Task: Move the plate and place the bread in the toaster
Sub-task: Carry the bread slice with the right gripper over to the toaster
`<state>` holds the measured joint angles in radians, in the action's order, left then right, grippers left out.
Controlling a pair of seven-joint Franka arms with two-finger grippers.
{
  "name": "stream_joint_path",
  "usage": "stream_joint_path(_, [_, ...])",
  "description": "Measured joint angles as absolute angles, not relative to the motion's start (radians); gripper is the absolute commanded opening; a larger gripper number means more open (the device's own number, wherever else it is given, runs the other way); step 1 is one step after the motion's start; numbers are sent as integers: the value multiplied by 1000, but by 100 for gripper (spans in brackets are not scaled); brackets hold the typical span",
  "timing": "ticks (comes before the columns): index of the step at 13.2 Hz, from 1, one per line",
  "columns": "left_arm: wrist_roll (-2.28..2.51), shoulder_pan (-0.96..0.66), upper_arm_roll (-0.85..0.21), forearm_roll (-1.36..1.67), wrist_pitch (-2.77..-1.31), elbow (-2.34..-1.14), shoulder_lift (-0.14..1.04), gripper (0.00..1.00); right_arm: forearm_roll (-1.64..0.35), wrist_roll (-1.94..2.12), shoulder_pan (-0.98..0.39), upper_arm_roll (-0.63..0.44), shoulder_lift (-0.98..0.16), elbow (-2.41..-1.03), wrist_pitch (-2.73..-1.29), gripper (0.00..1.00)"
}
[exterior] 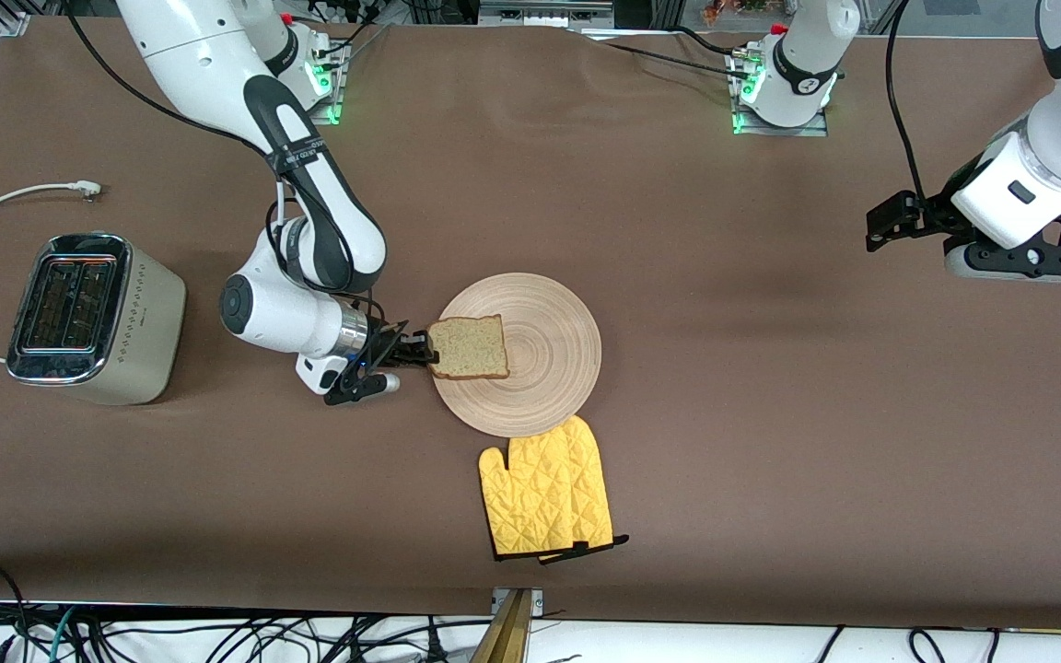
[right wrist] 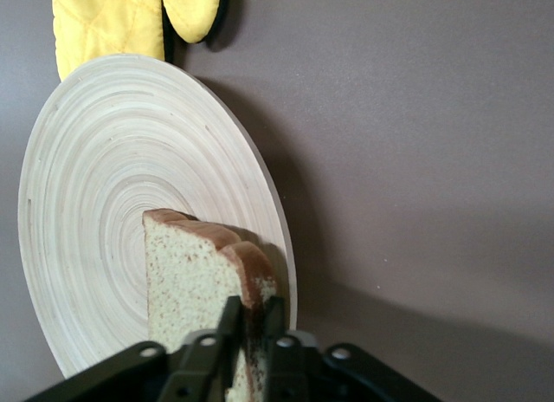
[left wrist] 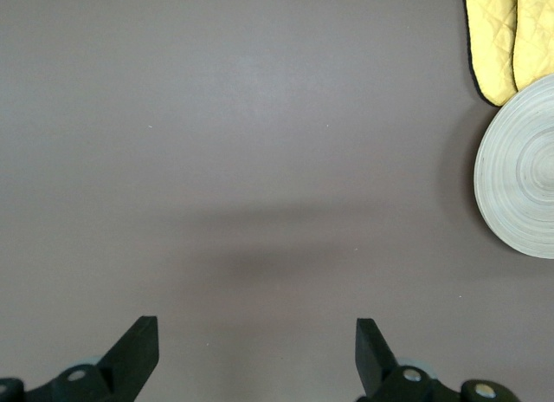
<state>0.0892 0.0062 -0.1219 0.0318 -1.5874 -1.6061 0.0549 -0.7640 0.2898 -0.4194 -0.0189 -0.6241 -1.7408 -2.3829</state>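
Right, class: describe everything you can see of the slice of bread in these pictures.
The bread is one squarish slice, light brown and speckled, with a darker crust. The right end effector is shut on its crust edge at the side toward the toaster. The right wrist view shows the slice over the pale wooden plate; whether it touches the plate cannot be told. The yellow oven mitts lie nearer the front camera.
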Motion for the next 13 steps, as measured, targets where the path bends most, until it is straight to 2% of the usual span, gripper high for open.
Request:
stream_joint_path(5, [89, 6, -121, 32, -1587, -1606, 55, 100, -720, 297, -407, -42, -619, -1718, -2341, 0])
stream_joint_path(10, [89, 6, -121, 32, -1586, -1606, 55, 100, -520, 302, -387, -244, -554, -1490, -1911, 0])
stream_joint_path(13, [89, 6, -120, 32, -1586, -1606, 55, 100, -350, 305, -383, -324, -489, -1373, -1687, 0])
